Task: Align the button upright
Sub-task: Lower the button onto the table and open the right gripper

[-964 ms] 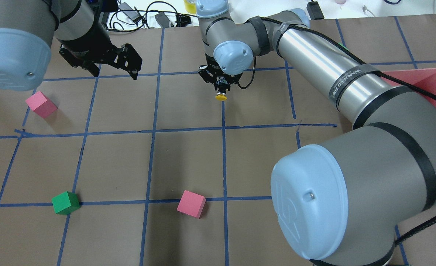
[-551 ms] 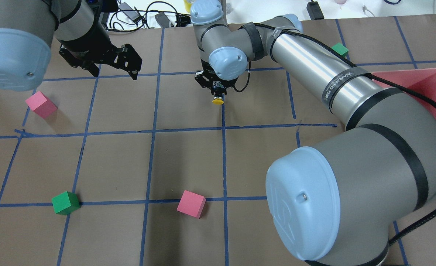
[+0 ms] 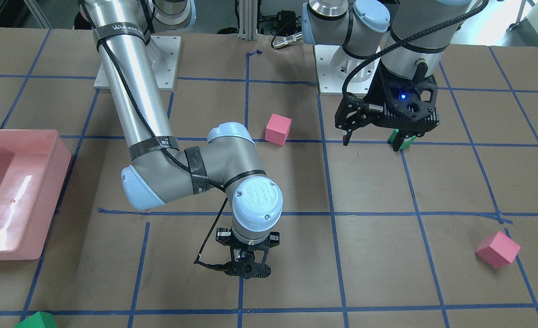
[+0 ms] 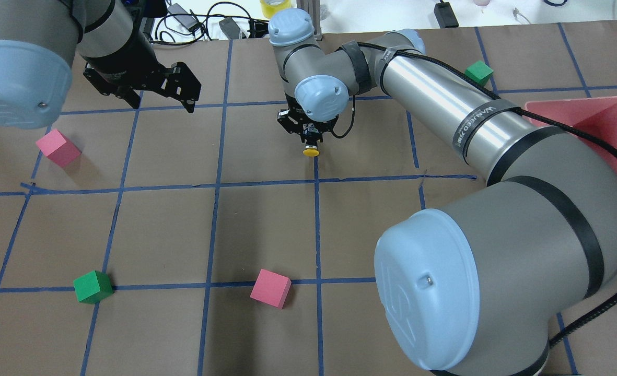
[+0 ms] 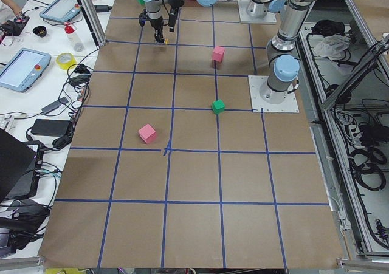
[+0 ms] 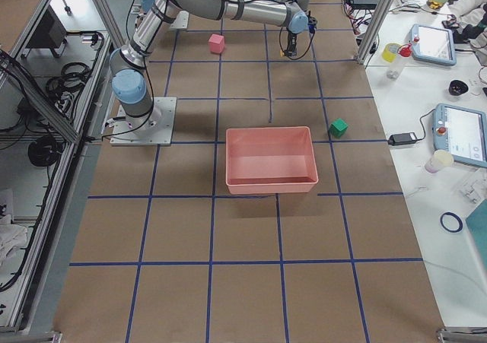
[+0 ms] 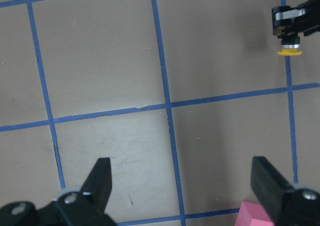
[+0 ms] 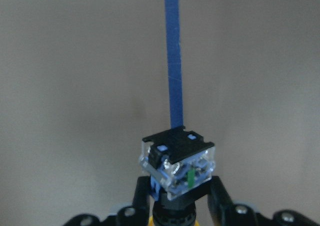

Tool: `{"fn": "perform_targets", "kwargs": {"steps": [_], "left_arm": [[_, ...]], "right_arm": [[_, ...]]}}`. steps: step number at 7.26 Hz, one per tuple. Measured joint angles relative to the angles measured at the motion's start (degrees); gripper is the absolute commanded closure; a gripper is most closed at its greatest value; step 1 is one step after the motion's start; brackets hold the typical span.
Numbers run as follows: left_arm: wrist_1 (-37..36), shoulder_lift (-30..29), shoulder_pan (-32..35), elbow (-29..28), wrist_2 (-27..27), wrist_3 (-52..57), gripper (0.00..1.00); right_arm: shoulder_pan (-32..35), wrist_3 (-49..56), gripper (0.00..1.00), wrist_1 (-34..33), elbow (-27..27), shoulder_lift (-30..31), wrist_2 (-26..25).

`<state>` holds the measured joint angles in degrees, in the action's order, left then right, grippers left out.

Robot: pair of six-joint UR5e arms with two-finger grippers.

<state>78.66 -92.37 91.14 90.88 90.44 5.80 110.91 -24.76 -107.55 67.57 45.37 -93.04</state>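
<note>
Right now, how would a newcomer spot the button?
Follow the long silver right arm across the table to its end effector. The button is clamped there: small black body, round yellow cap, far smaller than the pink cubes and green cubes, and the only thing held.

Looking over the robot's shoulders, I have the right gripper [image 4: 310, 142] holding the button [image 4: 311, 152] far out at mid-table, over a tape line [image 4: 317, 219]. The left gripper [image 4: 162, 103] hangs well to its left, with the left cube [image 4: 58, 148] beyond. The near-left cube [image 4: 93, 286] and near-middle cube [image 4: 270, 288] lie closer to the robot. The tray [image 4: 601, 125] sits at the right, with the far cube [image 4: 478, 72] behind it.
</note>
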Motion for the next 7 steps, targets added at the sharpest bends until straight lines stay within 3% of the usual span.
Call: {"fn": "perform_targets", "kwargs": {"steps": [3, 5, 6, 7], "left_arm": [[0.0, 0.0, 0.0, 0.0, 0.0, 0.0, 0.0], [0.0, 0.0, 0.0, 0.0, 0.0, 0.0, 0.0], [0.0, 0.0, 0.0, 0.0, 0.0, 0.1, 0.0], [0.0, 0.0, 0.0, 0.0, -0.1, 0.6, 0.0]], "right_arm": [[0.1, -1.0, 0.95, -0.3, 0.4, 0.0, 0.4], [0.4, -1.2, 0.75, -1.5, 0.4, -0.4, 0.8], [0.4, -1.3, 0.47, -2.0, 0.5, -0.5, 1.0], [0.4, -1.2, 0.0, -2.3, 0.5, -0.5, 1.2]]}}
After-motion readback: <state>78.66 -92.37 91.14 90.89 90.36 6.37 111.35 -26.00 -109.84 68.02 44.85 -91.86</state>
